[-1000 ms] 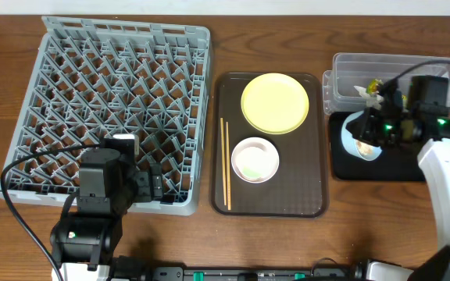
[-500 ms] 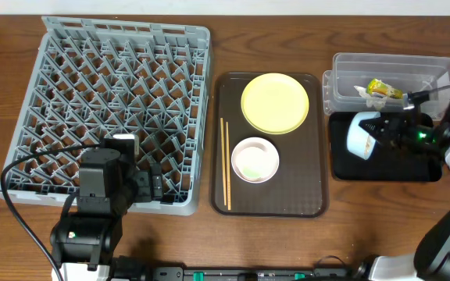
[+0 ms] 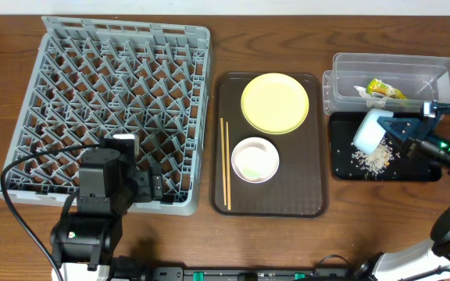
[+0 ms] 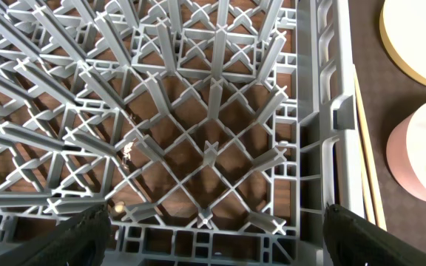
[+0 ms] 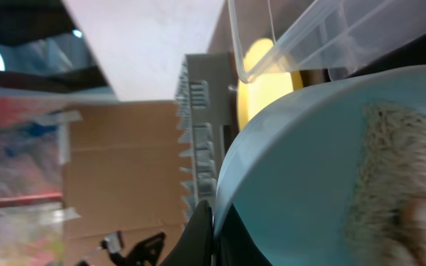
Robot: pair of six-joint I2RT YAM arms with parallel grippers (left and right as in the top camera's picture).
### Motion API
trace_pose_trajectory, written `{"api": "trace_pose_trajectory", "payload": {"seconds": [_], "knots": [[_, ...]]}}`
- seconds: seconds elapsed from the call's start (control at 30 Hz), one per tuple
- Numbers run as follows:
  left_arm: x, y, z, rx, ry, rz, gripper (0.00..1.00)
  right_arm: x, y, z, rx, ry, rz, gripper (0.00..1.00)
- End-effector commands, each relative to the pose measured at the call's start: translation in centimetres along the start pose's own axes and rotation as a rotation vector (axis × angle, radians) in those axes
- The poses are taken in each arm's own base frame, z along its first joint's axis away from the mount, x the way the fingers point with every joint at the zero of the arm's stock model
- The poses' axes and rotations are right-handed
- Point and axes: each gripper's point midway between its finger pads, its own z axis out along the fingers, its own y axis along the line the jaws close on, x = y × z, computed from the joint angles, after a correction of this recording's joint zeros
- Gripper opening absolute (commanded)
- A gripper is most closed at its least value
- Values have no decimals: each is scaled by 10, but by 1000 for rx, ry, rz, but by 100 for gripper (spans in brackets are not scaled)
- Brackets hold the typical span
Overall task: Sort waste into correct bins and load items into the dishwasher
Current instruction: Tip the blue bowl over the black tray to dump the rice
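The grey dish rack (image 3: 116, 94) is the biggest thing on the table, and the left gripper (image 4: 220, 225) hangs over its near right corner. Its two fingers (image 4: 87, 229) are spread wide, with nothing between them but pegs below.

To the right of that gripper, beyond the rack's edge, lies the brown tray (image 3: 319, 156). Past it, on the right gripper's (image 3: 401, 129) side, are the clear tub (image 3: 432, 66) and, nearer the robot, the black tray (image 3: 412, 168).

The yellow plate (image 3: 275, 102) sits on the far end of the brown tray. The pink bowl (image 3: 255, 160) sits just in front of the plate.

The right gripper is clamped on the rim of the light blue bowl (image 3: 368, 131), holding it tipped on its side over the black tray. Rice clings inside the bowl in the right wrist view.

The chopsticks (image 3: 226, 164) lie along the brown tray's left edge. The yellow-green wrapper (image 3: 385, 88) is in the tub, just beyond the held bowl. Loose rice (image 3: 371, 158) is scattered on the black tray below the bowl.
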Motion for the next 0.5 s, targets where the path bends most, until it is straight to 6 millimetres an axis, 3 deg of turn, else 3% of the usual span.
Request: {"api": "trace_pose_trajectory", "payload": {"seconds": [0.0, 0.47], "knots": [[-8, 0, -5, -2, -23, -16, 92, -6, 8, -12, -119, -27, 20, 1], [-8, 0, -5, -2, -23, -16, 92, -28, 5, -62, -196, -176, 54, 1]]}}
